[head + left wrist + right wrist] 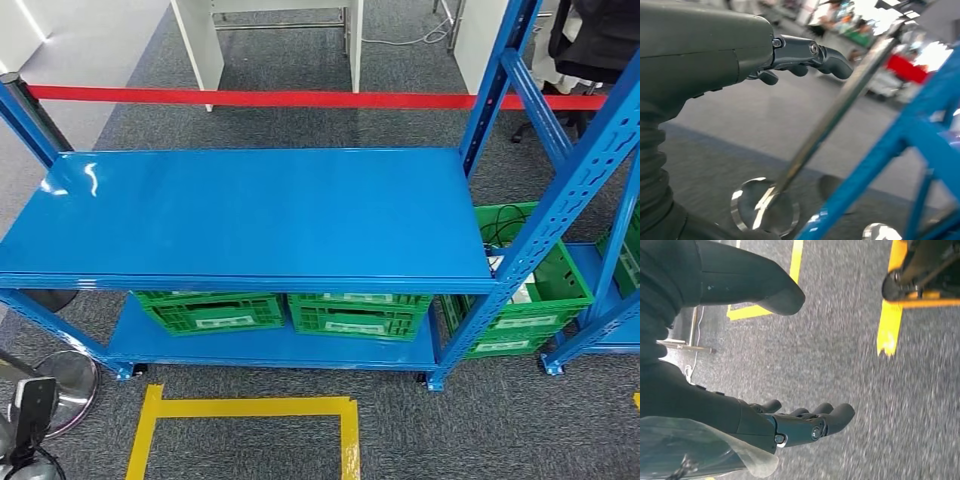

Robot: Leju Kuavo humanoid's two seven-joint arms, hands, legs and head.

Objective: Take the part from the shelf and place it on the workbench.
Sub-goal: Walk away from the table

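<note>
Green crates sit low among the blue uprights — two side by side, others further right — behind yellow floor tape; red barrier tape stretches beyond.

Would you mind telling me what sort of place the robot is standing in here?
Probably a workshop or warehouse test area: blue steel shelving holding green plastic crates, yellow floor tape marking a standing spot, and a red barrier belt cordoning it off.

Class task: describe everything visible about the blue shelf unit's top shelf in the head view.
The top shelf is a flat, glossy blue board, metal by its look, with light glinting near its far left corner. It lies level and bare. Blue perforated uprights hold it at the right. Below it, a lower shelf carries green crates. A red tape barrier runs behind it.
</note>
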